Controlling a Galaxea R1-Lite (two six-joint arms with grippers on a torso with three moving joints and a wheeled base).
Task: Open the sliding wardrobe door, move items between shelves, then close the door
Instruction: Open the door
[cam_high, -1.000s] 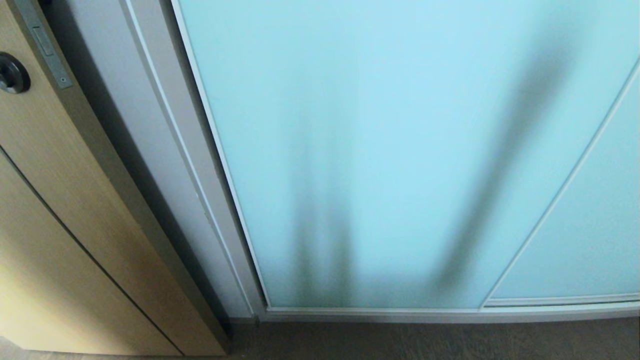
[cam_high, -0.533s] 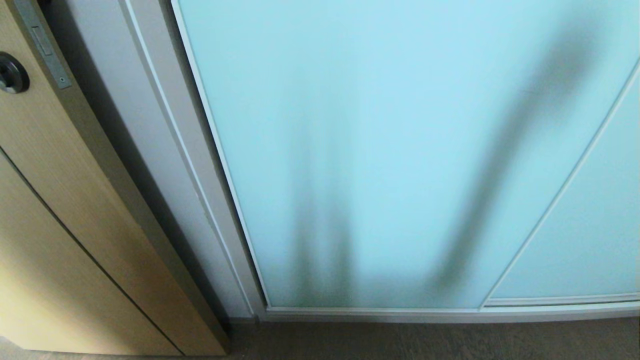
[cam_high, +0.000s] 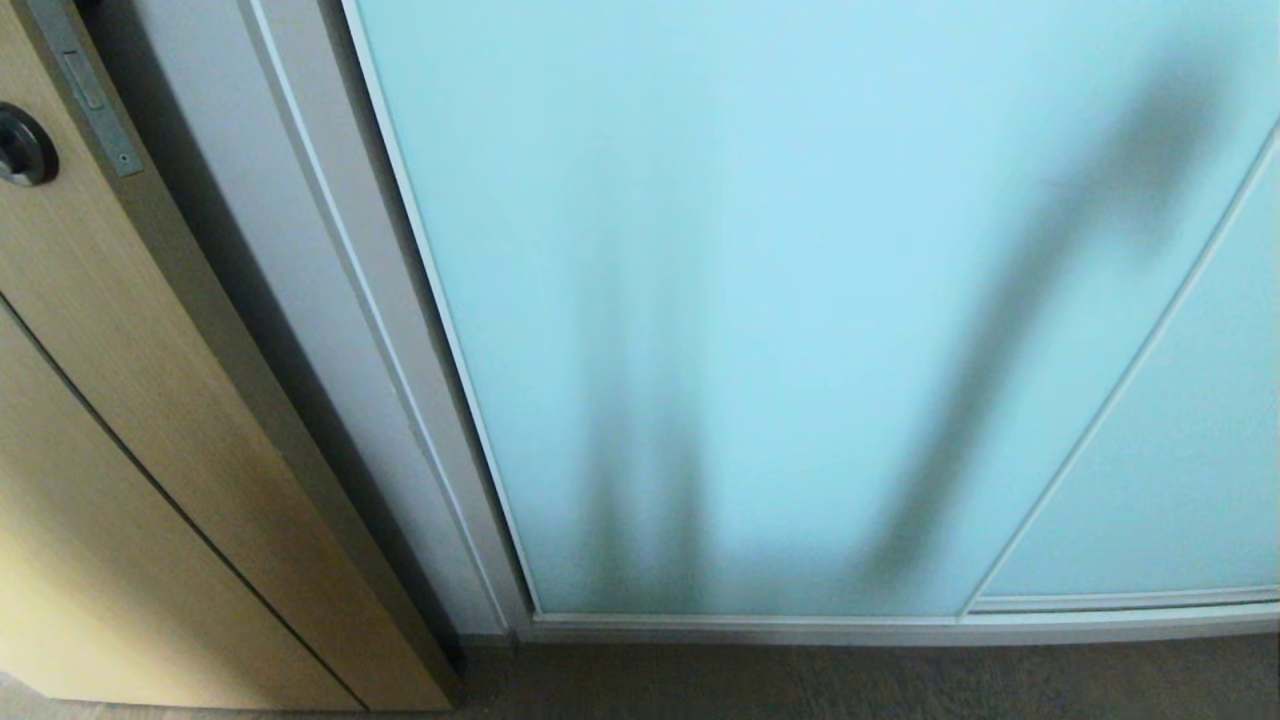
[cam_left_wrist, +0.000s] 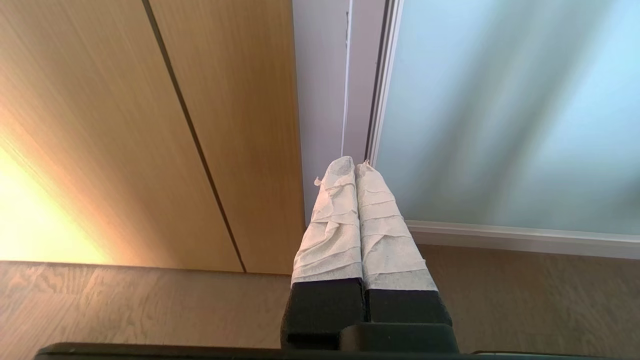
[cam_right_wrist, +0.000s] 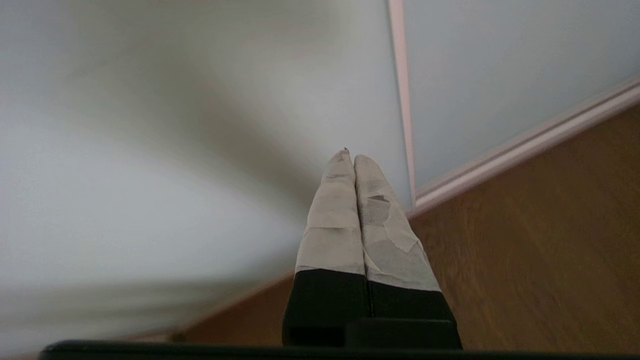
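At the far left of the head view a tan wood-grain door (cam_high: 120, 420) is standing, with a dark round handle (cam_high: 22, 146) near its upper edge and a small metal latch plate (cam_high: 95, 95) just beside that. Next to it a grey-white frame post (cam_high: 330, 330) is running down to the floor (cam_high: 850, 685). Right of the post, the sliding wardrobe door (cam_high: 720, 250) is filling most of the view: pale aqua frosted glass in a slim pale frame, sitting fully across the opening, with two soft dark shadows lying on it. A second aqua panel (cam_high: 1180, 450) is showing at the far right, behind a thin slanted frame edge.

Neither arm is showing in the head view. In the left wrist view the left gripper (cam_left_wrist: 355, 164) is hanging high over the floor, its tape-wrapped jaws pressed together with nothing between them; the tips are pointing at the foot of the frame post, with the wood-grain door on one side and the aqua glass on the other, apart from all three.

In the right wrist view the right gripper (cam_right_wrist: 349, 156) is also showing its wrapped jaws pressed together and empty. It is pointing at the frosted glass of the sliding wardrobe door near the thin frame strip (cam_right_wrist: 402, 105) between the two panels, above the bottom rail; whether the tips are touching the glass I cannot tell.
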